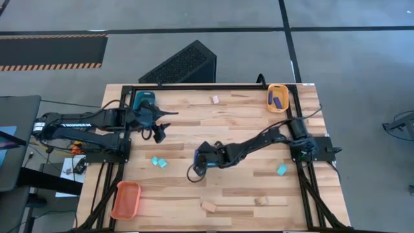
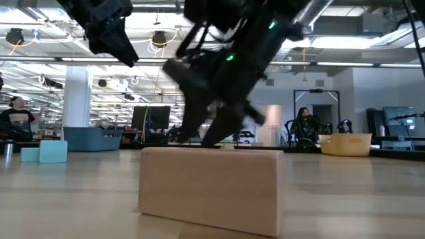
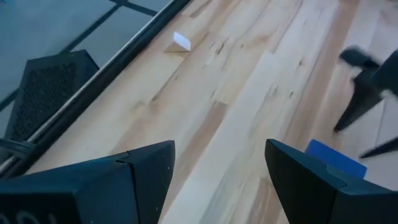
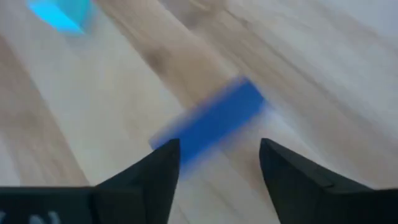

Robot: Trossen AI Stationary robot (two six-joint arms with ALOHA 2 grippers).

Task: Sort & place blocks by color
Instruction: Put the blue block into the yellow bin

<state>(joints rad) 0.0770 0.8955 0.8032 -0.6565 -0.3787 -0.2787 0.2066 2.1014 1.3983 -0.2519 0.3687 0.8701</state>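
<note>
The right gripper [image 1: 199, 155] is near the middle of the table [image 1: 246, 194], low over a dark blue block [image 4: 208, 121]; its two fingers stand apart and the block lies on the wood just in front of them, not held. The left gripper [image 1: 160, 133] is at the left side of the table, near the teal tray [image 1: 143, 98], and its fingers [image 3: 146, 168] are also spread with nothing between them. Two light cyan blocks [image 1: 159, 162] lie together left of the right gripper, and another cyan block [image 1: 281, 169] lies at the right side. Pale wooden blocks [image 1: 209, 207] rest near the front edge, one more wooden piece [image 1: 215, 99] at the far edge. The yellow-orange tray [image 1: 278, 98] holds dark blue blocks. The orange tray [image 1: 126, 199] stands at the front left corner.
</note>
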